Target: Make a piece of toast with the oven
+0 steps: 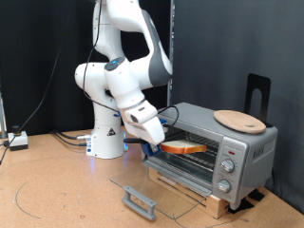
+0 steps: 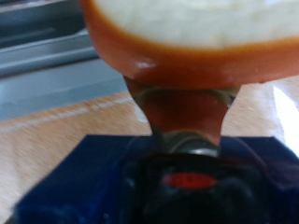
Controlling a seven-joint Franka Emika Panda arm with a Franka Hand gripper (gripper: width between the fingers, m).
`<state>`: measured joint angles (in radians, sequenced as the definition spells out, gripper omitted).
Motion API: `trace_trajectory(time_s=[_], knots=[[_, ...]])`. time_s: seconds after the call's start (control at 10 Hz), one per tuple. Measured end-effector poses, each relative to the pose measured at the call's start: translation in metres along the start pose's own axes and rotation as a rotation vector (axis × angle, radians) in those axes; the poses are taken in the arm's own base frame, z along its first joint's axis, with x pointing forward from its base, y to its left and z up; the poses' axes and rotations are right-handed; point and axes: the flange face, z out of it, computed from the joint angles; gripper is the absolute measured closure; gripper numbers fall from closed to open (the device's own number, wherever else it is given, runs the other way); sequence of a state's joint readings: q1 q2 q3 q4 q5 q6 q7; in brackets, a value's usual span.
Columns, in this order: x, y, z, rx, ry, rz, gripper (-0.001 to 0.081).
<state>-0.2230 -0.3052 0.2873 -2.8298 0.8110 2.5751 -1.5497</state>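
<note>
**Robot arm holds toast at the open oven**

A white robot arm (image 1: 122, 71) rises from a base at centre-left of the exterior view and bends down to the right. Its gripper (image 1: 155, 144) sits just left of the frame's centre, at the mouth of the oven (image 1: 214, 142). The gripper is holding a black-handled spatula with the toast (image 1: 182, 148) on it, a flat slice with an orange-brown crust, held roughly level. The far end of the slice reaches into the oven opening, just above the wire rack (image 1: 185, 162).

The oven is a silver-grey box in the right half of the frame, resting on a wooden block (image 1: 204, 193). Its glass door (image 1: 152, 185) is folded down flat in front, stretching toward the lower centre, with a grey handle (image 1: 140, 201) at its near edge. Knobs (image 1: 227, 164) run down the oven's right-hand panel. A round tan plate (image 1: 239, 121) lies on top of the oven, near its right end.

In the wrist view the toast (image 2: 201, 37) fills the upper part of the picture, pale crumb above a curved orange crust. Below it the spatula's metal neck runs under the toast. Grey metal, blurred, shows at the upper left.
</note>
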Motion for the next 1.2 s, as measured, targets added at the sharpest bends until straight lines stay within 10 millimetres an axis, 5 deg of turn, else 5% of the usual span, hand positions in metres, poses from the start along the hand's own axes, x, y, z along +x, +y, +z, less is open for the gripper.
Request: trace_trajectory(time_s=[0.6,1.2], knots=[[0.024,-0.018,0.004,-0.115,-0.098,-0.118,0.0397],[0.002,0.0,-0.007,-0.142,-0.092,-0.156,0.0397]])
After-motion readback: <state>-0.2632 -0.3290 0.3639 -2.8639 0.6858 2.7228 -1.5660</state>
